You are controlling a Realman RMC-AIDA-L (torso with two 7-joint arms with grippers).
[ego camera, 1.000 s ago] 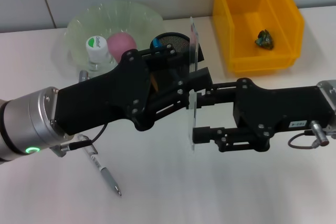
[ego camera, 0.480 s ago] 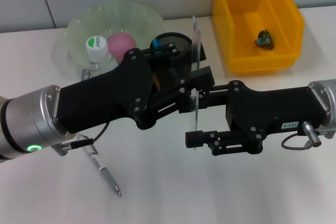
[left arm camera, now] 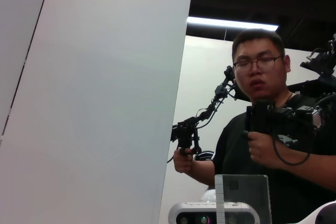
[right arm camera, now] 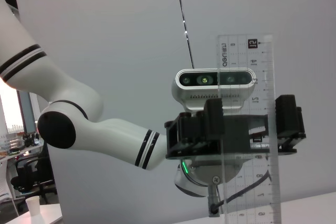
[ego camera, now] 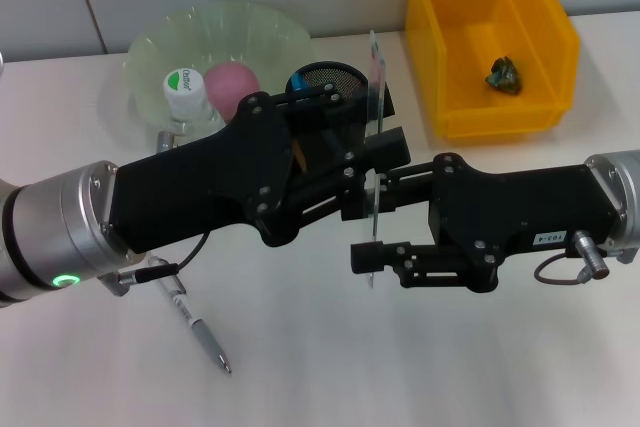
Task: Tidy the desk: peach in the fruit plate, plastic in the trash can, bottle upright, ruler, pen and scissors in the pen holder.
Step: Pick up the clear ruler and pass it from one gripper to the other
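Observation:
A clear ruler (ego camera: 372, 97) stands upright above the middle of the desk. My left gripper (ego camera: 372, 152) is shut on its edges; the right wrist view shows the ruler (right arm camera: 247, 129) clamped between those fingers (right arm camera: 212, 116). My right gripper (ego camera: 368, 219) is open, fingers apart at the ruler's lower part. The ruler's end shows in the left wrist view (left arm camera: 242, 198). The pen (ego camera: 195, 322) lies on the desk at the front left. The black mesh pen holder (ego camera: 325, 74) stands behind my left gripper, a blue handle (ego camera: 300, 80) in it. The peach (ego camera: 232, 79) lies in the green plate (ego camera: 150, 47).
A white-capped bottle (ego camera: 185, 87) stands at the plate's front. The yellow bin (ego camera: 440, 57) at the back right holds crumpled plastic (ego camera: 504, 75). Both arms cross the middle of the desk.
My right gripper has moved left, closer to the ruler and my left gripper. The ruler's top has shifted slightly right. The left arm has barely moved.

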